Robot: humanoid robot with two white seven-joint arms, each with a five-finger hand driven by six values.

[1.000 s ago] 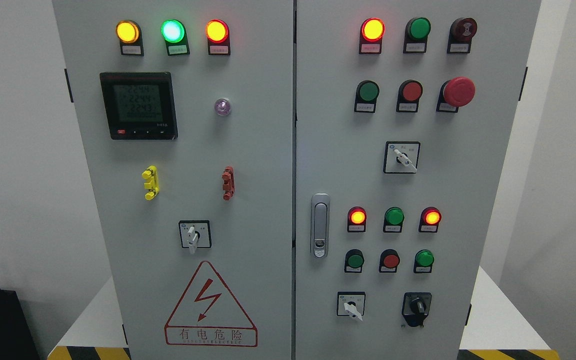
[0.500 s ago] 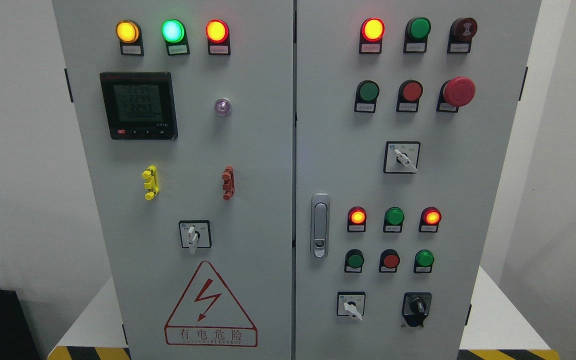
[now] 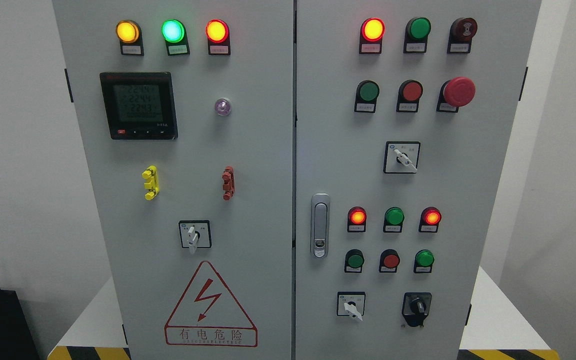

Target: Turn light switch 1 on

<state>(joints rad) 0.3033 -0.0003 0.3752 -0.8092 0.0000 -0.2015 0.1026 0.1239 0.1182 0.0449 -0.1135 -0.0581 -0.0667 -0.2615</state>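
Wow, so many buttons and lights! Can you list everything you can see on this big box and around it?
Cabinet: one, grey, two doors, fills the middle.
Lit lamps: three, yellow, green, red, top of left door.
Meter: one, black, upper left door.
Clips: two, yellow and red, mid left door.
White-handled rotary switches: three, left door, right door middle and bottom.
Black knob: one, bottom right.
Emergency button: one, red mushroom, upper right.
Door latch: one, silver, right door.
Warning triangle: one, red, lower left door.
Robot hands: none in view.

6 lit lamps [image 3: 127, 31], 4 selector switches [image 3: 401, 157]
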